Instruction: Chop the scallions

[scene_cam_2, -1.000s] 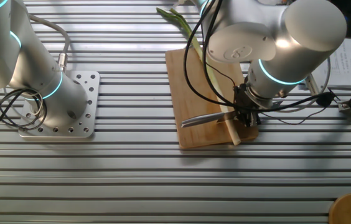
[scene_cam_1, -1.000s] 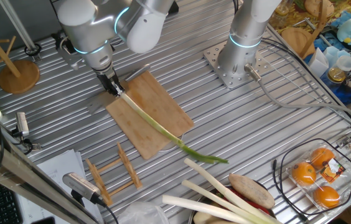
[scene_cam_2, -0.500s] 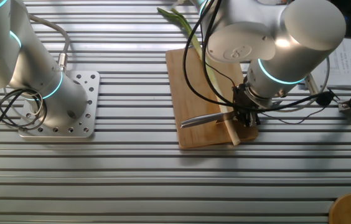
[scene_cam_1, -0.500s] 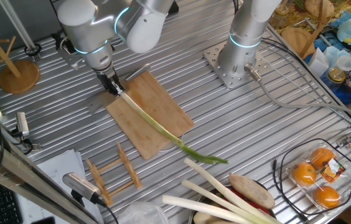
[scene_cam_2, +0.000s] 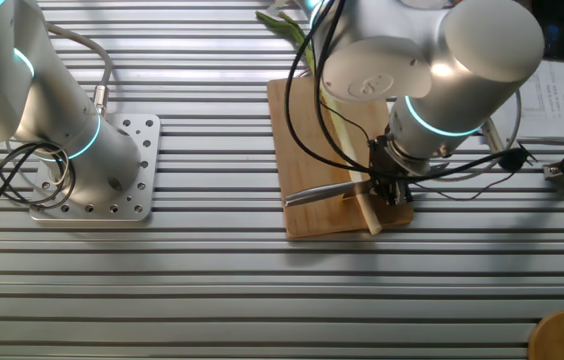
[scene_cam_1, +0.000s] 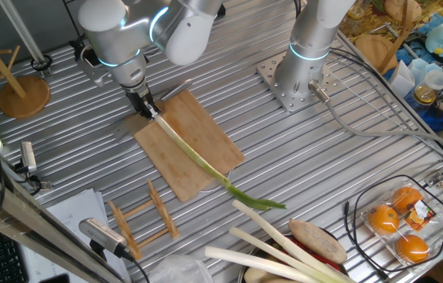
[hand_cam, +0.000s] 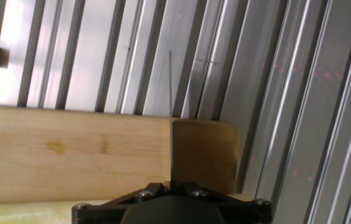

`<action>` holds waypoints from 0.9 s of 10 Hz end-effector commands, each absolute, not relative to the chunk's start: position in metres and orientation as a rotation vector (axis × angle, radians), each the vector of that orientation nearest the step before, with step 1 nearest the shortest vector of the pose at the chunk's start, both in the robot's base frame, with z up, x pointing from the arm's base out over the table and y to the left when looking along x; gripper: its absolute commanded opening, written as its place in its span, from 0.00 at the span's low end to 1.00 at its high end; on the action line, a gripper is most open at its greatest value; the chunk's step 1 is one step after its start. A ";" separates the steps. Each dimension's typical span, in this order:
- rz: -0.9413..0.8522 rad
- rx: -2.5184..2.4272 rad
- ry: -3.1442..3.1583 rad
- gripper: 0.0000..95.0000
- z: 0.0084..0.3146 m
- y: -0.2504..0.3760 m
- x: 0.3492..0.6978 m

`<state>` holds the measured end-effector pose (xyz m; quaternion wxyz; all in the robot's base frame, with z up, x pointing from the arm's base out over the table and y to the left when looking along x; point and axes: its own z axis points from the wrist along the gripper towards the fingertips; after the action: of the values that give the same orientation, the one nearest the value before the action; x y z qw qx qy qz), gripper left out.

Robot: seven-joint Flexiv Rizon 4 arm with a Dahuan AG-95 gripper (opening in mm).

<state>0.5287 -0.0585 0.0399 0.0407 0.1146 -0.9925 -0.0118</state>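
While fingers (scene_cam_1: 149, 111) grip a knife (scene_cam_2: 324, 190), arm hides scallion (scene_cam_1: 198, 161) base; tip clear.

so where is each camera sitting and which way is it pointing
One fixed view: high above the table's clutter side, looking down across the cutting board and scallion toward the arm and its hand.
The other fixed view: high on the opposite side, looking down past the arm's wrist at the hand.
Hand view: on the hand, looking along a thin blade over the board's edge.
All three share the cutting board.
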 end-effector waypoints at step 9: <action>-0.011 0.353 -3.084 0.00 0.044 -0.058 0.527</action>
<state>0.5262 -0.0576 0.0429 0.0188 0.1139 -0.9933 -0.0043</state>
